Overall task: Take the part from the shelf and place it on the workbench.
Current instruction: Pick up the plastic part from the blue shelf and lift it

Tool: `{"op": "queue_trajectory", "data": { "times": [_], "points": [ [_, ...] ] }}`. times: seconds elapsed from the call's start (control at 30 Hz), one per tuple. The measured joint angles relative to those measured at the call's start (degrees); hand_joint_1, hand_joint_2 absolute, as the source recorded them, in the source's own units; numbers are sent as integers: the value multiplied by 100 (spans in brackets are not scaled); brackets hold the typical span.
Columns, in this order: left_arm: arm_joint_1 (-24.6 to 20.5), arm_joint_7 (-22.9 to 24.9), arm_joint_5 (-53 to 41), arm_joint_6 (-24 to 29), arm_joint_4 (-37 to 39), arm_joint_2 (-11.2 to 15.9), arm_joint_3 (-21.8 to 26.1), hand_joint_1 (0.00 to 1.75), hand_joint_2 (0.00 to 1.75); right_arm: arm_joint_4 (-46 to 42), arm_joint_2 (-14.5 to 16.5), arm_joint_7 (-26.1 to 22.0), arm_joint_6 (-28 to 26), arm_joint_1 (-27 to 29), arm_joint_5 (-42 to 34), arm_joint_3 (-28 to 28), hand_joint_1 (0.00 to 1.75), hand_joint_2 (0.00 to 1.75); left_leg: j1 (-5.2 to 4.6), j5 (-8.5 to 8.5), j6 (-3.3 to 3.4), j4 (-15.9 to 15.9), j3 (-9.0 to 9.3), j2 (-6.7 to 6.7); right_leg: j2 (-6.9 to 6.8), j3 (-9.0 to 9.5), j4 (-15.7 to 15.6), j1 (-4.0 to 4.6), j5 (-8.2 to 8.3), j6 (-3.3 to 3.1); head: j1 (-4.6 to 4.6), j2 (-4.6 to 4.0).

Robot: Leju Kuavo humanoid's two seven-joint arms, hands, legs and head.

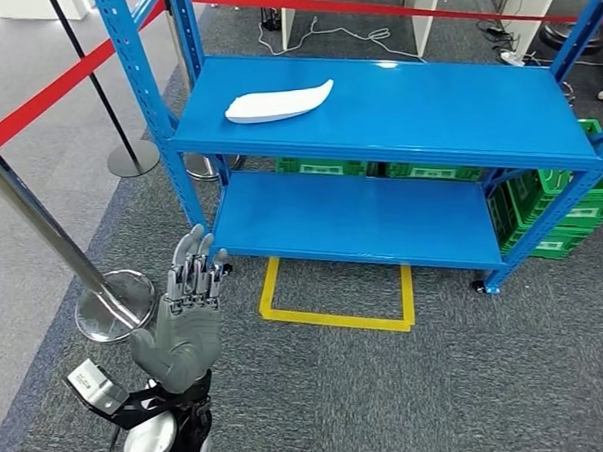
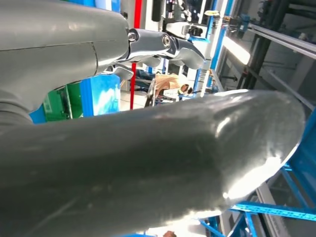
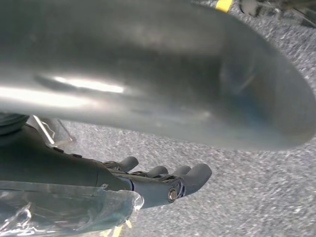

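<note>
Left hand [image 1: 186, 326] raised at near left, palm side toward head camera, fingers [image 1: 196, 274] straight, slightly apart, holding nothing; well short of shelf. Same hand in left wrist view [image 2: 111, 148] as broad grey thumb across frame, darker fingers [image 2: 164, 44] extended beyond, nothing between them. Right hand [image 3: 156, 98] over grey carpet in right wrist view, thick thumb above, dark fingers [image 3: 164, 180] stretched out side by side, gripping nothing; clear plastic film [image 3: 67, 210] wrapped at wrist cover.

Near left on floor: round chrome stanchion base [image 1: 115, 305] with slanted silver post [image 1: 34, 213] rising toward left edge. Grey carpet [image 1: 442, 390] underfoot, with yellow tape outline [image 1: 337, 318] just in front of shelf, open on far side.

Blue metal shelf [image 1: 430, 110] ahead, two tiers, perforated uprights. Lower tier [image 1: 358, 223] bare blue. On upper tier, toward left, white part [image 1: 278, 104]: long, flat, curved, lying flat, narrower tip pointing right, apart from either hand. Green crates [image 1: 562, 215] behind and right of shelf, more green visible through gap between tiers.

Further off: red barrier tape [image 1: 65, 81] from left, second stanchion [image 1: 129, 158] with black post, another red band [image 1: 395, 9] across far side, white cables [image 1: 328, 35] on floor beyond.
</note>
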Motion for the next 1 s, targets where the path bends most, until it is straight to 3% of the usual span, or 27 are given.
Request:
{"op": "queue_trajectory", "data": {
  "times": [0.07,0.1,0.13,0.27,0.33,0.4,0.43,0.47,0.5,0.57,0.63,0.73,0.8,0.9,0.93,0.97,1.0],
  "points": [
    [-1,-6,-28,-16,0,9,-2,0,0,1,0,-6,22,7,3,0,0,0,-7,-49,-43,6,119,-2,2,352,-751,4,409,-22,3,0],
    [-3,-7,-30,-19,0,9,-2,0,0,1,0,-5,26,5,3,0,0,0,-15,-74,-73,17,151,-8,2,516,-1082,8,500,-42,2,0],
    [-6,-5,-30,-21,1,7,-3,0,0,1,0,-3,28,0,2,0,0,0,-22,-88,-102,22,161,-12,4,613,-1276,16,520,-65,-5,0],
    [-27,-1,-35,-23,2,-12,-4,0,0,1,-2,17,30,-3,-2,-1,0,0,-14,-169,-225,49,152,-7,14,694,-1399,15,415,-189,-35,0],
    [-46,3,-39,-23,3,-16,-2,0,0,1,-2,20,29,-12,-1,0,0,0,-8,-377,-287,473,-58,5,5,759,-1439,-14,385,-245,-54,0],
    [-51,9,-41,-22,4,-13,0,0,0,1,-2,20,29,-26,-1,0,0,0,2,-647,-319,1234,-525,8,-3,788,-1445,-21,351,-278,-64,0],
    [-48,11,-41,-21,5,-9,2,0,0,1,-2,21,29,-29,-2,0,0,0,9,-686,-329,1516,-733,8,-2,801,-1444,-24,334,-281,-65,0],
    [-47,13,-42,-20,5,-6,3,0,0,1,-2,22,29,-29,-2,0,0,0,16,-614,-334,1620,-857,9,1,819,-1444,-27,316,-279,-63,0],
    [-46,13,-43,-20,6,-3,4,0,0,1,-2,23,29,-29,-3,0,0,0,24,-422,-338,1504,-867,9,7,848,-1444,-32,295,-269,-64,0],
    [-50,13,-43,-19,7,-3,4,0,0,1,-2,24,31,-30,-3,0,0,0,43,88,-348,825,-627,27,21,916,-1442,-39,245,-225,-66,1],
    [-59,14,-44,-19,8,-8,3,0,0,1,-3,24,31,-32,-3,0,0,0,49,302,-322,226,-382,39,31,942,-1428,-23,194,-155,-73,1],
    [-62,16,-44,-21,11,-14,3,0,0,1,-4,24,30,-35,-2,0,0,0,38,269,-206,72,-325,21,19,946,-1460,-16,171,-61,-58,0],
    [-64,21,-14,-44,11,-22,2,0,0,1,-4,23,29,-38,-3,0,0,0,48,263,-132,60,-304,16,9,894,-1311,-24,56,-11,-35,0],
    [-63,56,117,-133,13,-42,0,0,0,1,-4,22,29,-41,-2,-1,0,0,36,239,-65,55,-280,19,6,394,-289,-21,-426,17,3,0],
    [-62,66,159,-162,16,-44,0,0,0,1,-4,22,29,-34,-2,-1,0,0,27,232,-54,56,-274,17,6,217,29,-19,-519,17,4,0],
    [-62,70,189,-184,19,-45,1,0,0,1,-4,22,28,-27,-2,-2,0,0,20,223,-47,56,-263,12,7,120,166,-17,-505,12,5,0],
    [-62,72,208,-196,22,-48,2,0,0,1,-4,22,28,-22,-1,-3,0,0,17,213,-45,56,-245,5,7,136,75,-15,-378,2,5,0]
  ]
}}
